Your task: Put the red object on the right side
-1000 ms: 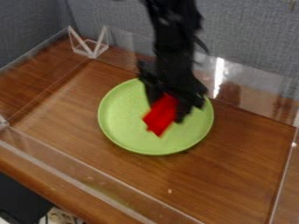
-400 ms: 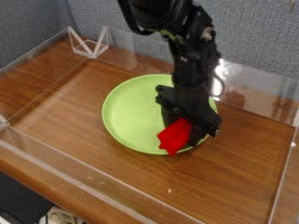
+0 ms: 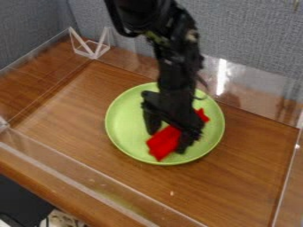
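The black arm (image 3: 160, 35) reaches down from the upper middle of the view, its gripper (image 3: 169, 124) pointing straight down with both fingers (image 3: 151, 115) spread wide apart

Bright red block (image 3: 165, 143) lies tilted, seemingly resting on green plate (image 3: 130, 133).

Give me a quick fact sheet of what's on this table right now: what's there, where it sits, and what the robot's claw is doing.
surface: wooden table inside clear plastic walls
plate: green plate, round, near the middle of the table
red block: red block lies on the plate's near right part
gripper: gripper points down over the block, jaws open on either side of it
holding: no firm grip visible
background item: small white wire stand in the far left corner
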Action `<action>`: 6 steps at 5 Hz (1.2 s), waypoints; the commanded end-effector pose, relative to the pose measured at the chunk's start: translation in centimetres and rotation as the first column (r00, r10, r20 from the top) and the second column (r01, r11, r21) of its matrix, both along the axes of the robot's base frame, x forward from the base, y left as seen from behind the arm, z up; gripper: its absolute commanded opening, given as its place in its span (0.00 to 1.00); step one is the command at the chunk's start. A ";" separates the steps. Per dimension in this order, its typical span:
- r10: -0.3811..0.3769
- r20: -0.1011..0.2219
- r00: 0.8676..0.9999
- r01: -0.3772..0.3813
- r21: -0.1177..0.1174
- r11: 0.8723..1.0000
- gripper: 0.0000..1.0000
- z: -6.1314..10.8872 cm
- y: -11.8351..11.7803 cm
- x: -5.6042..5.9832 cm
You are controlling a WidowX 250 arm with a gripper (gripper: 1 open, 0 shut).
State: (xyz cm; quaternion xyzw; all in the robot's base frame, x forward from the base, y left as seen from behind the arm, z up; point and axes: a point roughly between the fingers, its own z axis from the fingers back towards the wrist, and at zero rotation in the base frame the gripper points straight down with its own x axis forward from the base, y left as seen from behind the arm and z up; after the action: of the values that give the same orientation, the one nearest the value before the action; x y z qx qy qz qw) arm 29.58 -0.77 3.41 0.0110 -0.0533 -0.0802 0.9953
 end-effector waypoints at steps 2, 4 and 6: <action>0.027 0.071 0.997 -0.028 0.015 1.000 1.00 2.8 6.8 1.6; -0.047 0.086 0.995 0.046 0.021 0.999 1.00 1.3 4.5 3.4; 0.067 0.088 0.994 -0.070 0.037 0.997 1.00 1.3 6.0 4.1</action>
State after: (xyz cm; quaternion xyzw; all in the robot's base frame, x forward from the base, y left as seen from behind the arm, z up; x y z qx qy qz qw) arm 32.91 4.67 3.32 0.0306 -0.0711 -0.0519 0.9956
